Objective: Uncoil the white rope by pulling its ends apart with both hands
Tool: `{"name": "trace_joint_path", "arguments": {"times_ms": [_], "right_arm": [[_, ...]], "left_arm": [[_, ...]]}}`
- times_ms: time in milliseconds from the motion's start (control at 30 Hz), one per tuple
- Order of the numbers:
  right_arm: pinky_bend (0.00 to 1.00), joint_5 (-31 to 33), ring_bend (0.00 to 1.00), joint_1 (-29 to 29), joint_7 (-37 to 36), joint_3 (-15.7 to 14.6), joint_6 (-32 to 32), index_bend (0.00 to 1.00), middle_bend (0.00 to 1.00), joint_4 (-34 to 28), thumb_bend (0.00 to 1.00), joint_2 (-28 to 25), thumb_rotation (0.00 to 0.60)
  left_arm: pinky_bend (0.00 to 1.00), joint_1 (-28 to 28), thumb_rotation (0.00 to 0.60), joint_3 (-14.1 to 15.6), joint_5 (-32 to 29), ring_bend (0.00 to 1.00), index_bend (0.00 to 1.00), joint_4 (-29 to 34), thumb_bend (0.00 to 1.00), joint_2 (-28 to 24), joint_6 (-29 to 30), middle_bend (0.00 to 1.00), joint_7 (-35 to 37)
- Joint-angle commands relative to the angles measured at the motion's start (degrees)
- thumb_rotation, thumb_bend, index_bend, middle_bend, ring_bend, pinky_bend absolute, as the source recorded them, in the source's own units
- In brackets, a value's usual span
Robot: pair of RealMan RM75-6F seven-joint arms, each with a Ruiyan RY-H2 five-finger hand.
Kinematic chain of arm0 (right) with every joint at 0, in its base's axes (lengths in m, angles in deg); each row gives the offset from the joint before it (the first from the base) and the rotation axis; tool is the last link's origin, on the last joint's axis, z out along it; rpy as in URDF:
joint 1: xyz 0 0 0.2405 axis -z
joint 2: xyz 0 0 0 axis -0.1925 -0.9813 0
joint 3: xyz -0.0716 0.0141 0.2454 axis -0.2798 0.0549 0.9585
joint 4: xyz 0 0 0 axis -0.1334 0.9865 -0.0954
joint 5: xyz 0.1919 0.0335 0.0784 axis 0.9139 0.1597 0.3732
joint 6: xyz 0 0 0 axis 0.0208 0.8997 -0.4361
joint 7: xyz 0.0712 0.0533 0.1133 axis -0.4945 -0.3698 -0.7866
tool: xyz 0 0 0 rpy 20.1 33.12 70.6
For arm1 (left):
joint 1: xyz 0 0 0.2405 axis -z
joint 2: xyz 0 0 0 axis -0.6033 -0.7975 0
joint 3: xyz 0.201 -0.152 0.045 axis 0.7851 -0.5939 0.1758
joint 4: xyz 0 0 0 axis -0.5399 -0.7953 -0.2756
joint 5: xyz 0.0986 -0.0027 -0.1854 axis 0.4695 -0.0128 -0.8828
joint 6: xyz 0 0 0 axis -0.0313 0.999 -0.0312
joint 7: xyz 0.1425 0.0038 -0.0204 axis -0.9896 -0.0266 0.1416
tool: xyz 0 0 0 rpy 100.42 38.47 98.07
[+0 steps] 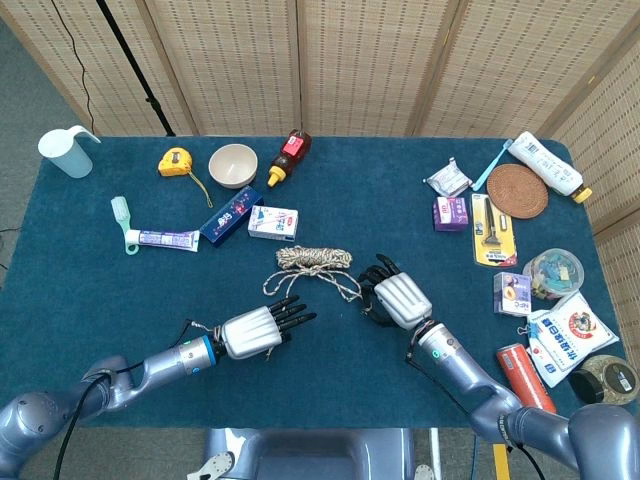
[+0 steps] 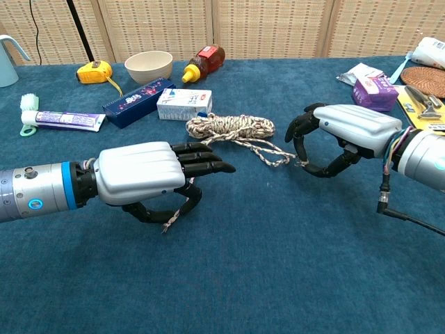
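White rope (image 2: 233,126) lay mostly coiled near the middle of the blue cloth table (image 2: 278,264), the bundle sitting between my two hands and a little beyond them. One loose strand ran from the coil toward five o'clock into my right hand (image 2: 341,138), whose dark fingers curled around to meet the thumb, pinching the strand's end. Another strand dropped toward seven o'clock and passed under my left hand (image 2: 149,179), where thumb and a lower finger closed on it while the other fingers pointed straight out toward three o'clock; a frayed tip stuck out below the palm.

At eleven o'clock from the coil I saw a small white carton (image 2: 183,103), just beside a dark blue box (image 2: 138,102). Farther out at ten o'clock lay a toothpaste tube (image 2: 62,120), with a yellow tape measure (image 2: 95,70), a cream bowl (image 2: 149,65) and a brown sauce bottle (image 2: 205,60) along the far edge. At two o'clock, well apart from the rope, sat a purple packet (image 2: 376,92) and a woven coaster (image 2: 425,75).
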Motion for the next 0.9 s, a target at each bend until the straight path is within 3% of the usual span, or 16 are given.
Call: {"name": "trace_joint_path", "arguments": {"times_ms": [33, 500, 900], "right_arm": [[0.00, 0.01, 0.20, 0.02, -0.02, 0.05, 0.05, 0.71, 0.29, -0.05, 0.43, 0.00, 0.600], [0.00, 0.07, 0.21, 0.27, -0.05, 0.06, 0.18, 0.71, 0.29, -0.49, 0.44, -0.21, 0.600], [0.00, -0.02, 0.21, 0.37, 0.52, 0.74, 1.31, 0.71, 0.30, -1.75, 0.44, -1.18, 0.600]], "left_arm": [[0.00, -0.03, 0.600, 0.01, -0.06, 0.00, 0.56, 0.04, 0.35, 0.02, 0.03, 0.00, -0.02], [0.00, -0.66, 0.600, 0.10, -0.53, 0.00, 0.60, 0.75, 0.38, -0.64, 1.00, 0.00, 0.29], [0.00, -3.74, 0.600, -0.69, -2.69, 0.00, 0.61, 3.69, 0.37, -5.03, 4.90, 0.00, 1.66]]}}
